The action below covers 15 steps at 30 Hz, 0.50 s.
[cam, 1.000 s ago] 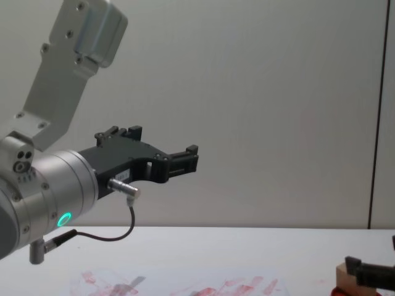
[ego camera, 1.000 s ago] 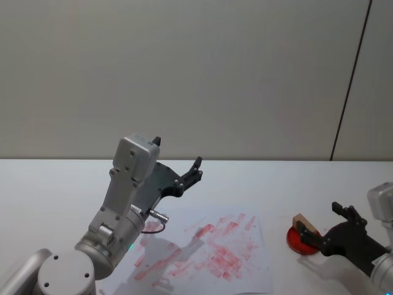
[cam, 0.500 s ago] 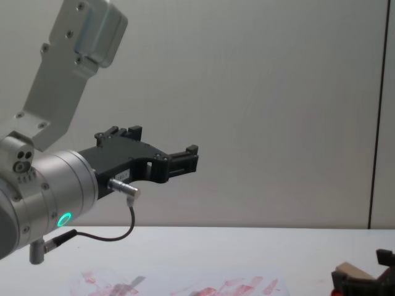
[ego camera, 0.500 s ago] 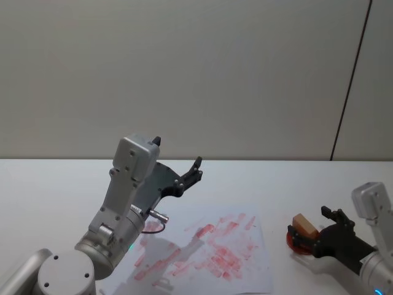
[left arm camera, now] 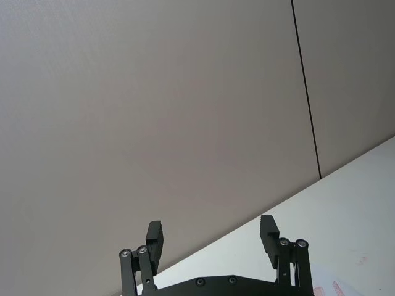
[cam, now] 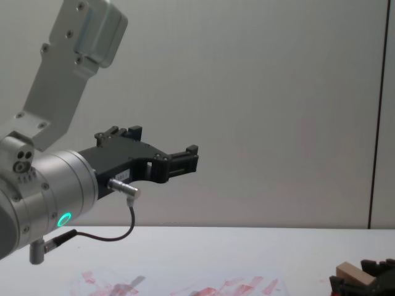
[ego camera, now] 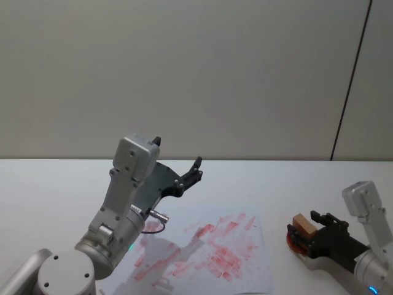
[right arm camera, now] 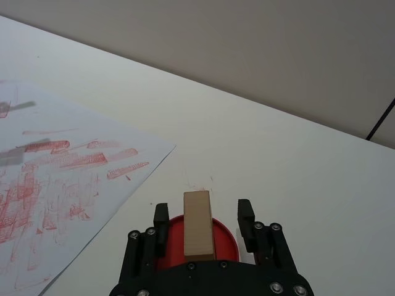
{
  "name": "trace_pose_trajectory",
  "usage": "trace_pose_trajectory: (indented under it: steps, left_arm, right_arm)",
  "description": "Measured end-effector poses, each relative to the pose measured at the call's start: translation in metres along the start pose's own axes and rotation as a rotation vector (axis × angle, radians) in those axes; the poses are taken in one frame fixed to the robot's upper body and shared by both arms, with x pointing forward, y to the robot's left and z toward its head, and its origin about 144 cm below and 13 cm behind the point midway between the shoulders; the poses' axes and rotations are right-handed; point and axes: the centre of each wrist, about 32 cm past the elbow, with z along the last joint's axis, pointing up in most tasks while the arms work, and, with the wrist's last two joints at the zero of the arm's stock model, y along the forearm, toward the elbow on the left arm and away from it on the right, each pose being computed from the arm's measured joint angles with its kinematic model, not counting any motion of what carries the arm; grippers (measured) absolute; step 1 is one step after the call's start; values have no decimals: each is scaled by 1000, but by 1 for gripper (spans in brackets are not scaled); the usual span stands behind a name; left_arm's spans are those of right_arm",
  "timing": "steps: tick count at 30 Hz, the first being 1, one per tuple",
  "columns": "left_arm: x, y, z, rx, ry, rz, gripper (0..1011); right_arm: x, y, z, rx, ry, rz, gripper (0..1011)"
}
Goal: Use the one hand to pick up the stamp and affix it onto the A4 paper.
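Shifted since a second ago, your right tool [right arm camera: 203, 213] straddles the stamp [right arm camera: 198, 223] on the red ink pad [right arm camera: 227, 239], fingers apart, gaps either side. Your left tool [left arm camera: 212, 237] hangs raised, spread.

White table [ego camera: 49, 184], matte, bare over most of its surface. A4 paper [ego camera: 209, 249] lay flat on it near the middle, set slightly askew, its face covered in red ink smears and blotches. A low round red ink pad [right arm camera: 226, 239] sat on the tabletop to the right of the sheet, near its edge but apart. Faint red specks marked the table just beyond the pad.
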Motion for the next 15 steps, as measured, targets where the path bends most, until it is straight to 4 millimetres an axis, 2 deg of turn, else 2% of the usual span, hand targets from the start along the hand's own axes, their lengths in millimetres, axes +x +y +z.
trace_pose_trajectory:
  steps: [1, 2, 7, 8, 11, 15]
  left_arm:
    - [0, 0, 0, 0, 0, 0, 1002]
    - [0, 0, 0, 0, 0, 0, 1002]
    - [0, 0, 0, 0, 0, 0, 1002]
    - [0, 0, 0, 0, 0, 0, 1002]
    - [0, 0, 0, 0, 0, 0, 1002]
    - [0, 0, 0, 0, 0, 0, 1003]
  right_arm:
    - [0, 1, 0, -2, 0, 2, 676]
    - [0, 1, 0, -2, 0, 2, 676]
    - [1, 3, -1, -8, 3, 7, 506]
    - [1, 3, -1, -9, 3, 9, 445]
    - [2, 4, 0, -10, 4, 11, 389]
    - [2, 5, 0, -7, 4, 14, 248]
